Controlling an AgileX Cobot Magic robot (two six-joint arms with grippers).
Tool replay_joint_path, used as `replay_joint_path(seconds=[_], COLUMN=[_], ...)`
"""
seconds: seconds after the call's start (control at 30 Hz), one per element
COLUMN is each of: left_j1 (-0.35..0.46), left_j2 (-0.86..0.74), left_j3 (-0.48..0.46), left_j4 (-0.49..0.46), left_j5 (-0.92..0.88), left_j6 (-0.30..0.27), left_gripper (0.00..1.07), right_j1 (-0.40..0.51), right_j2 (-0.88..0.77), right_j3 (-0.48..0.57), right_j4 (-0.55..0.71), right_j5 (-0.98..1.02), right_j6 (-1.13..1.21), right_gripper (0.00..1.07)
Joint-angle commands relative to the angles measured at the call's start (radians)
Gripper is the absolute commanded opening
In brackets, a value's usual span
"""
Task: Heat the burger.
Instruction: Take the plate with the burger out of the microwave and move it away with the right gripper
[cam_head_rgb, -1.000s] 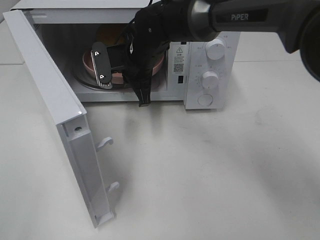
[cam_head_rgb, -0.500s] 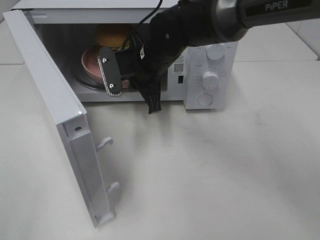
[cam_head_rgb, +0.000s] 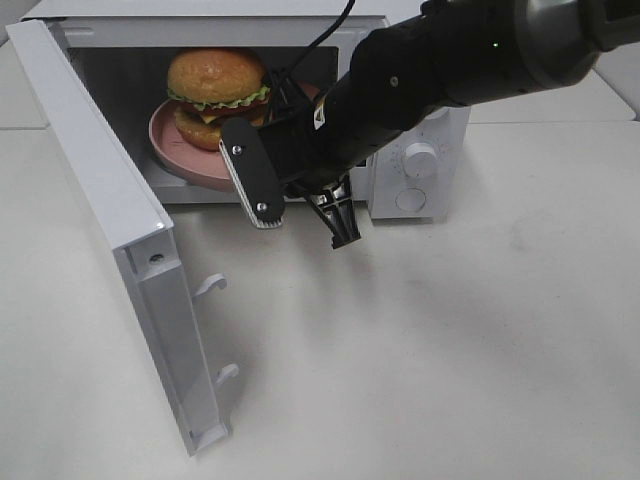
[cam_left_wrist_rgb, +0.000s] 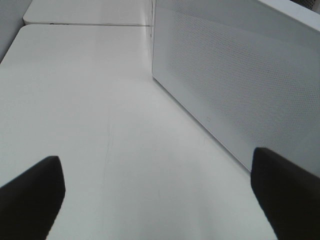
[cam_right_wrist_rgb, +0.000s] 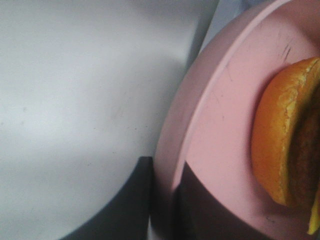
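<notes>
The burger (cam_head_rgb: 215, 90), with a golden domed bun, lettuce and tomato, sits on a round pink plate (cam_head_rgb: 170, 140) in the open microwave's (cam_head_rgb: 420, 110) cavity, near its front. My right gripper (cam_head_rgb: 248, 180) is shut on the plate's front rim; the right wrist view shows a dark finger (cam_right_wrist_rgb: 132, 205) on each side of the rim (cam_right_wrist_rgb: 200, 100), with the burger's lower bun (cam_right_wrist_rgb: 282, 145) close by. I cannot tell whether the plate rests on the turntable. My left gripper (cam_left_wrist_rgb: 160, 200) is open and empty beside the microwave's open door.
The microwave door (cam_head_rgb: 110, 210) stands wide open to the left, its latch hooks (cam_head_rgb: 210, 285) pointing into the table space. Two knobs (cam_head_rgb: 420, 158) and a button are on the right panel. The white table (cam_head_rgb: 450, 340) spreads in front.
The right arm has drawn back toward the front and right, bringing the pink plate forward. The burger, hidden behind the arm before, now shows fully at the cavity's front.
</notes>
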Motion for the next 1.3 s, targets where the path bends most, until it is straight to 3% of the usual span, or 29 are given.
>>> replay_joint_path(seconds=[0.03, 0.33, 1.3], left_j1=[0.003, 0.003, 0.003], left_j2=[-0.021, -0.021, -0.021], left_j3=[0.003, 0.003, 0.003], left_j4=[0.001, 0.001, 0.001], left_j5=[-0.010, -0.010, -0.010], left_j6=[-0.005, -0.005, -0.005], left_gripper=[0.95, 0.95, 0.95], right_j1=[-0.005, -0.005, 0.007], right_j2=[-0.059, -0.182, -0.622], right_j3=[0.035, 0.199, 0.605], right_j4=[0.031, 0.089, 0.113], right_j5=[-0.074, -0.106, -0.111], right_j6=[-0.052, -0.114, -0.099], right_gripper=[0.00, 0.00, 0.00])
